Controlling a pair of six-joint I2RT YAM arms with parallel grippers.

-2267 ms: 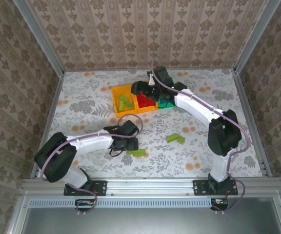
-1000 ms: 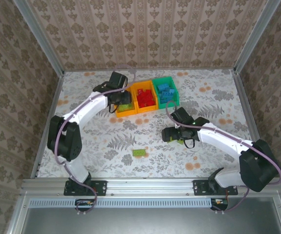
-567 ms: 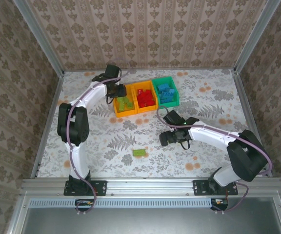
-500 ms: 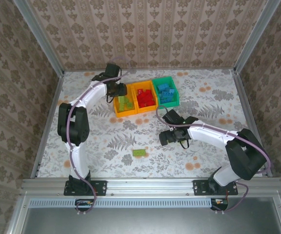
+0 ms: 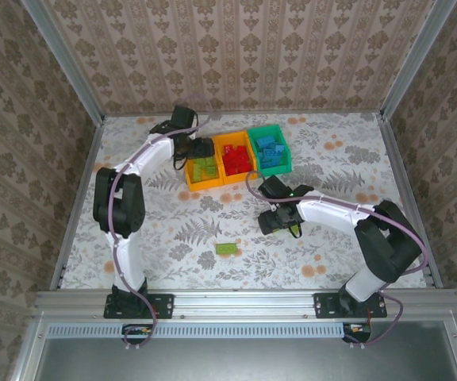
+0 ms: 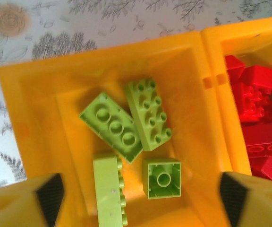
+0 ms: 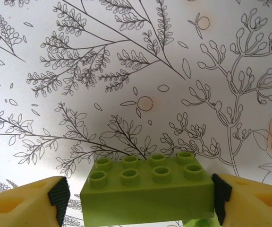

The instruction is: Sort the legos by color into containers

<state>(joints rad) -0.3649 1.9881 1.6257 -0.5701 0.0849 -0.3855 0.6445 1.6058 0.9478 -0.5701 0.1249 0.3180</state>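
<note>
Floral tabletop; right gripper clamps lime brick.

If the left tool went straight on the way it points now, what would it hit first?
Probably the lime green studded plastic bricks lying in the orange-yellow plastic bin: the open left tool points straight into it. Which brick sits highest is unclear.

The left gripper hangs with its jaws wide apart above the left bin. Four green bricks crowd the middle of the bin, and bare floor shows on several sides of them. The right gripper has a brick closely between its fingers. A lone brick lies on the open table, free on all sides.
</note>
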